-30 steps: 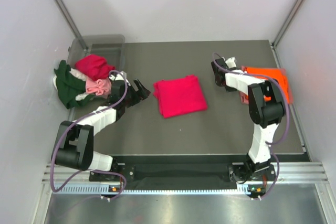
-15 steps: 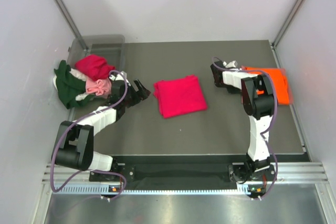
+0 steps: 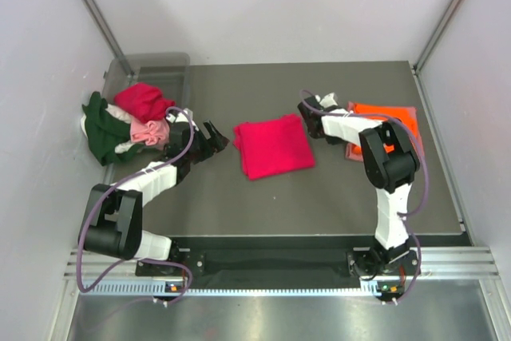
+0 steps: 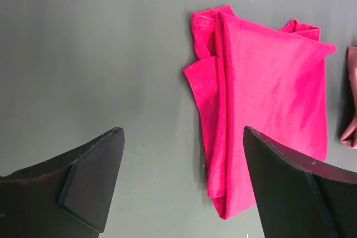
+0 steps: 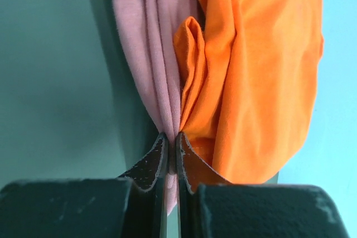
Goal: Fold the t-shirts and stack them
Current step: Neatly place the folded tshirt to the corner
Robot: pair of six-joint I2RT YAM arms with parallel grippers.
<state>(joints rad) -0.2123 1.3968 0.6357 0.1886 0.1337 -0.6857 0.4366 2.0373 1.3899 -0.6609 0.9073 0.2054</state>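
A folded crimson t-shirt point(image 3: 273, 146) point(image 4: 262, 82) lies flat at mid-table. To its right sits a folded orange t-shirt point(image 3: 387, 117) point(image 5: 262, 71) on top of a pink t-shirt point(image 3: 353, 149) point(image 5: 145, 37). My right gripper point(image 3: 343, 128) point(image 5: 172, 143) is shut on the pink shirt's bunched edge, right beside the orange fold. In the top view its fingertips are hidden under the forearm. My left gripper point(image 3: 215, 135) point(image 4: 183, 132) stands open just left of the crimson shirt, holding nothing.
A heap of unfolded shirts, dark green point(image 3: 100, 129), crimson point(image 3: 144, 100) and pale pink point(image 3: 149, 129), spills from a clear grey bin point(image 3: 152, 63) at the far left. Metal frame posts and white walls close in the table's sides.
My right gripper has shut on the pink shirt's edge and pulled the orange-and-pink stack leftward, toward the crimson shirt. The left arm has not moved.
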